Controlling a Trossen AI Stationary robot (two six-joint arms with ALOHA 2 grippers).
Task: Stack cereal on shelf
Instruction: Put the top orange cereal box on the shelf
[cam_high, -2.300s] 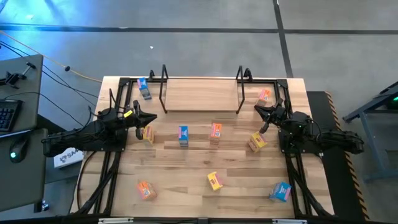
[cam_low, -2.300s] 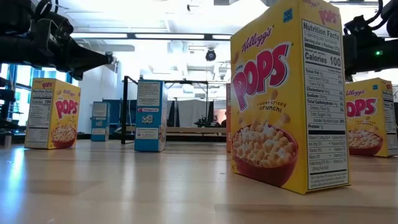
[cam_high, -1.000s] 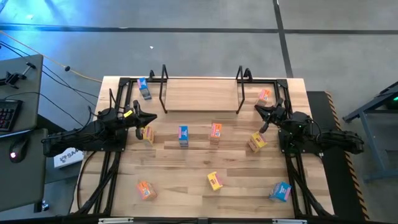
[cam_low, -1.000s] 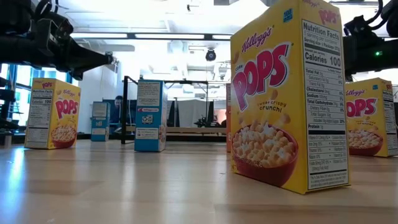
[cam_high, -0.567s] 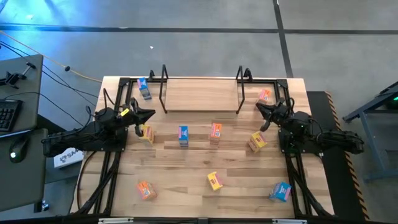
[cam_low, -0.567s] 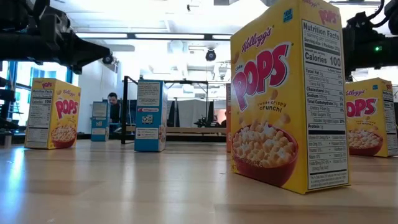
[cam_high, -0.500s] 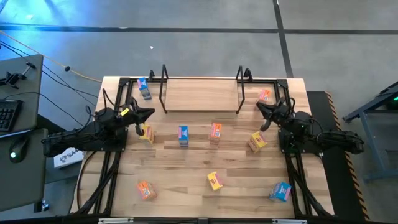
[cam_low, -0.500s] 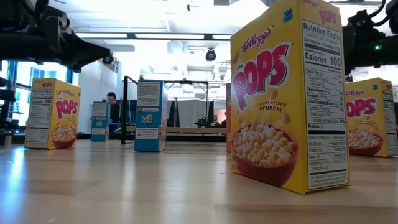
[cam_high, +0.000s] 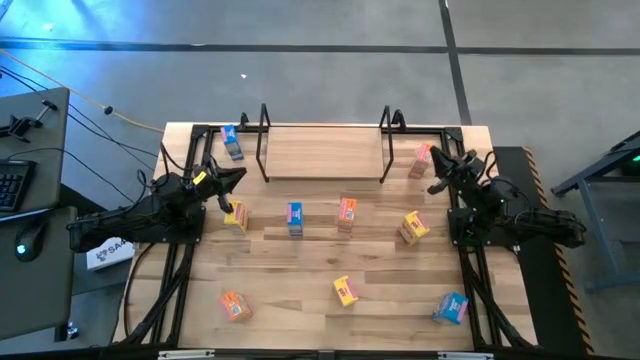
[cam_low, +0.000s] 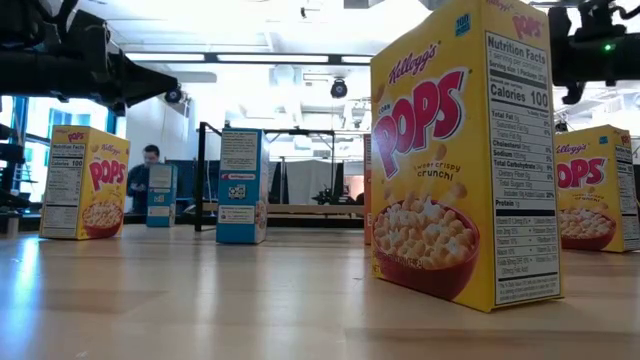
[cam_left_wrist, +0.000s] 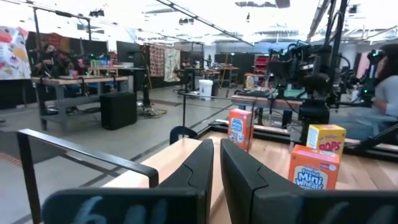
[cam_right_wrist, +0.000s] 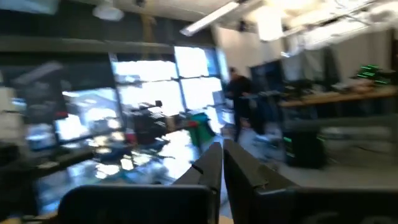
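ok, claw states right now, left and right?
Left claw: shut, holding nothing.
Right claw: shut, holding nothing.

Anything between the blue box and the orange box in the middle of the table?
No. In the high view the blue box and the orange box stand apart on the table, with only bare wood between them.

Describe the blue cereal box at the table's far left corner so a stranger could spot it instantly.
Find the wooden shelf at the table's far edge. Just outside its left wire loop lies a blue cereal box, beyond the left gripper. It is the only box on that side of the shelf.
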